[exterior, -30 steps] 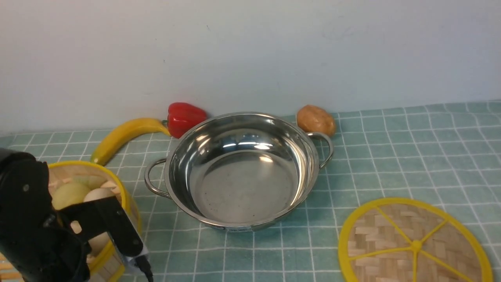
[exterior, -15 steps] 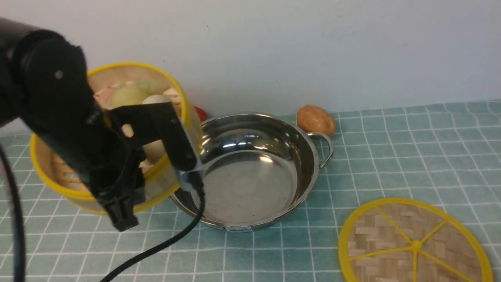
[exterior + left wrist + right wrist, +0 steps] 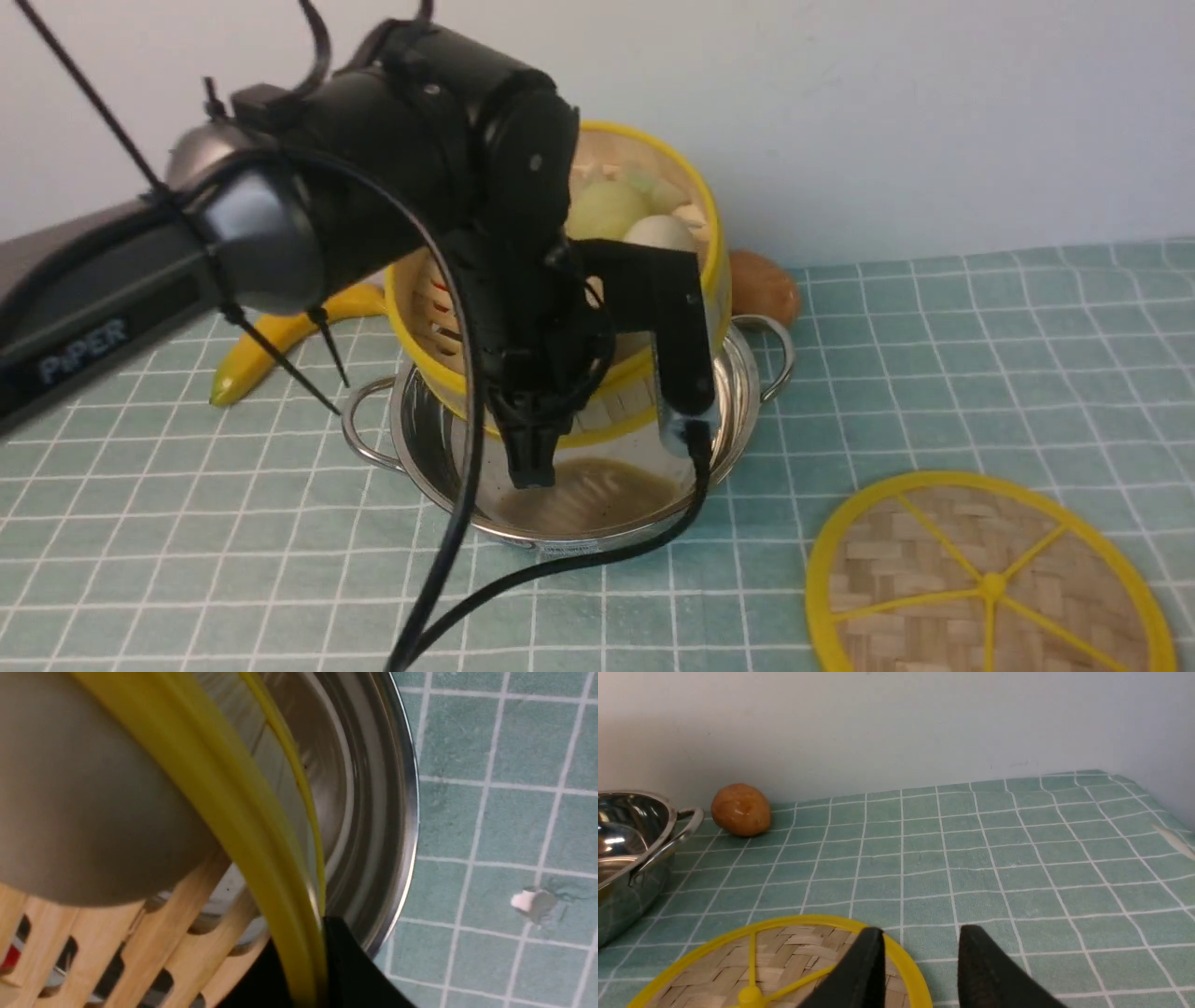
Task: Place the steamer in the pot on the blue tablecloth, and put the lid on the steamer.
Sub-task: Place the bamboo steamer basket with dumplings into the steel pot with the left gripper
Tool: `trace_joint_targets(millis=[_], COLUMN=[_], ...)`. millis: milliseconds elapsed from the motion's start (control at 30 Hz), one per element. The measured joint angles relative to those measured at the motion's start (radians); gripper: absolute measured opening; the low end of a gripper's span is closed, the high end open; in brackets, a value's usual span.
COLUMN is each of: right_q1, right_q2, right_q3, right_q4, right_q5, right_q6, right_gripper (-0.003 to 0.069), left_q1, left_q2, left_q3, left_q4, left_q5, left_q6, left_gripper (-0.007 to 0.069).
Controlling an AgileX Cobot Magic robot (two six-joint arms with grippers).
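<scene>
My left gripper (image 3: 532, 439) is clenched on the steamer (image 3: 611, 403), pinching its yellow rim between the two fingers. The left wrist view shows that rim running straight down into my black fingertips. I hold the steamer in the air over the pot (image 3: 597, 541), tilted so its open top leans toward the camera and the buns (image 3: 607, 205) inside show. Its low edge hangs inside the ring of the pot's rim, and the shiny floor below mirrors the slats. I cannot tell whether that edge touches the steel.

The pot stands on the cloth (image 3: 934, 355), near the back wall. A banana (image 3: 280, 345) lies behind it on my left and a brown potato (image 3: 766, 285) sits by its right handle.

My right gripper (image 3: 920, 938) is released, its fingers spread with nothing between them. It hovers well above the table, with one finger showing over the lid's yellow rim and the other over bare cloth. The lid lies flat on the cloth in front of the pot and to its right, apart from it.
</scene>
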Motion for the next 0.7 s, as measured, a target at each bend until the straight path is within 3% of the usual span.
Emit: trace_joint_targets(millis=[700], right_q1=[0.0], right_q2=[0.0], right_q3=[0.0], right_q4=[0.0], right_q5=[0.0], right_q6=[0.0], right_gripper=[0.0242], left_q1=[0.0], left_q2=[0.195], left_q3=[-0.003], left_q4=[0.005], left_q5=[-0.021], left_q6=[0.007], left_gripper=[0.0029])
